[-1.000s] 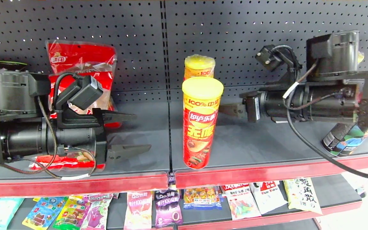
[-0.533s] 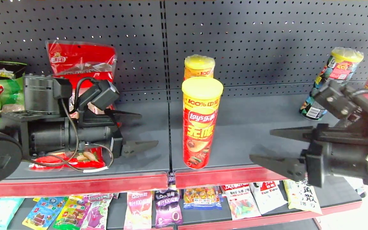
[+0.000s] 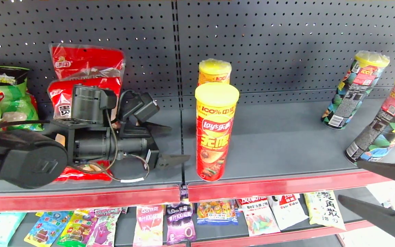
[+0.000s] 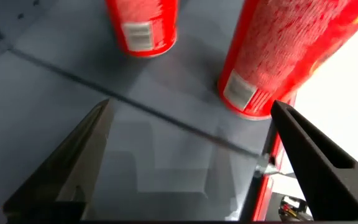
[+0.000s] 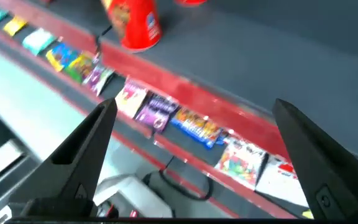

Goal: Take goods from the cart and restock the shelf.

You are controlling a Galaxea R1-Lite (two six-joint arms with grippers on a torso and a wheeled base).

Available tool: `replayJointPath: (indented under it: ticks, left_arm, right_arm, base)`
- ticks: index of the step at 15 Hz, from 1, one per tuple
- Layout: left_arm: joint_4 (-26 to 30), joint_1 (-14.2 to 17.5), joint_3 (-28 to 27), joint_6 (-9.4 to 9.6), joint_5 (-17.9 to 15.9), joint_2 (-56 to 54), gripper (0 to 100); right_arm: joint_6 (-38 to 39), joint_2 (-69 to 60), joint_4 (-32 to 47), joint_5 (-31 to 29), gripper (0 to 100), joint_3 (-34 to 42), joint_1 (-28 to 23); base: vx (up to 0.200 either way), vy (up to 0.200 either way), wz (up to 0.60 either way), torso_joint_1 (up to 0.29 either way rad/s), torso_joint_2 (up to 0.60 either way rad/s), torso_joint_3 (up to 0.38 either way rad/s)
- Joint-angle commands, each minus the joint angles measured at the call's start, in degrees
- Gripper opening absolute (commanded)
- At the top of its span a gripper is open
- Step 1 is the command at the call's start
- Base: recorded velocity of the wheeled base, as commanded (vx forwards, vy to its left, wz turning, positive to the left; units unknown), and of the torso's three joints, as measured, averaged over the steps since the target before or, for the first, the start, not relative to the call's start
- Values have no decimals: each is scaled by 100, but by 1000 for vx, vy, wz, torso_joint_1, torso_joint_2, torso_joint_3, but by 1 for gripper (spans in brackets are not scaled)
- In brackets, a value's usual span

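A red chip can with a yellow lid (image 3: pixel 216 132) stands upright near the front of the grey shelf (image 3: pixel 279 144), and a second red can (image 3: pixel 214 71) stands right behind it. My left gripper (image 3: pixel 179 143) hovers over the shelf just left of the front can, open and empty. In the left wrist view both red cans (image 4: pixel 278 56) (image 4: pixel 143 25) lie beyond the open left gripper (image 4: pixel 191 104). My right gripper (image 3: pixel 348 181) hangs open and empty off the shelf's front edge at the lower right. The right wrist view has the right gripper (image 5: pixel 194 106) over the shelf's red lip (image 5: pixel 216 99).
Two multicoloured cans (image 3: pixel 355 91) (image 3: pixel 379 127) lean at the shelf's right end. Red snack bags (image 3: pixel 86 63) and a green chip bag (image 3: pixel 2 96) sit at the left, behind my left arm. Several candy packets (image 3: pixel 259 216) lie on the lower shelf. Bare shelf lies between the red and multicoloured cans.
My right arm has pulled back off the shelf, down to the lower right, uncovering the multicoloured cans. My left gripper has moved right, closer to the front red can.
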Motion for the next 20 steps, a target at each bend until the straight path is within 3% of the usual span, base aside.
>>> replayJointPath:
  ticks: [1,16,17,20]
  left_arm:
    - [-3,-89,-107,-5,10,241,100]
    - [-266,-151,-98,-58,186,268,100]
    - [-258,-80,-28,-190,300,13,100]
    - [-249,-54,684,-911,1240,-1341,100]
  right_arm:
    - [10,-243,-20,4,100,-31,-277]
    - [10,-208,7,13,100,-4,-321]
    - [1,-251,7,-14,100,101,-321]
    - [-8,-726,15,-84,100,514,-391]
  base:
    - [0,0,0,0,0,0]
    - [0,0,0,0,0,0]
    - [0,0,0,0,0,0]
    - [0,0,0,0,0,0]
